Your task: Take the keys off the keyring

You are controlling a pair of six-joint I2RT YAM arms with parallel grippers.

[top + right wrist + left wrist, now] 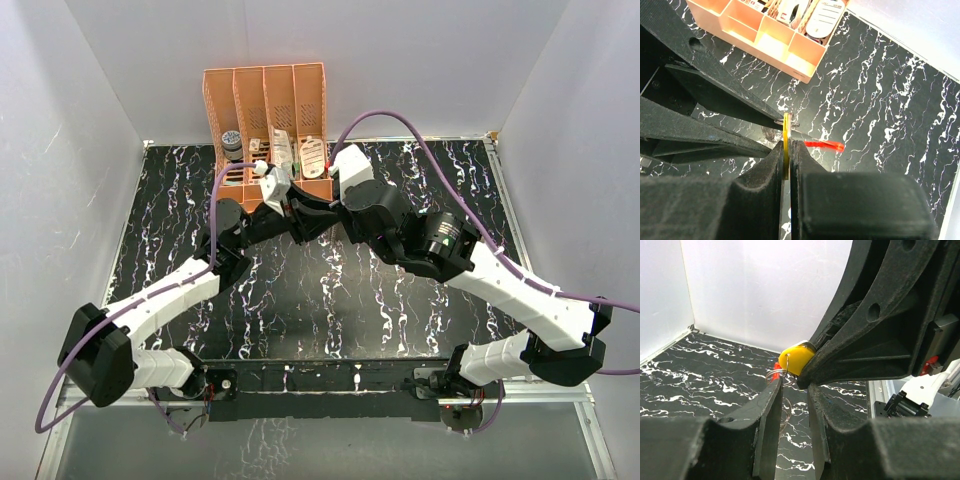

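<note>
My right gripper is shut on a flat yellow key, seen edge-on, held above the table. The thin wire keyring runs through the key's head, and the red tag hangs off it to the right. In the left wrist view the key head sticks out of the right gripper's fingers, with the ring and a sliver of red tag at my left finger's tip. My left gripper has a narrow gap between its fingers, right under the key. In the top view both grippers meet before the rack.
An orange rack with several compartments stands at the back of the black marbled table, close behind the grippers. It holds small items, including a white oval one. White walls enclose the table on three sides.
</note>
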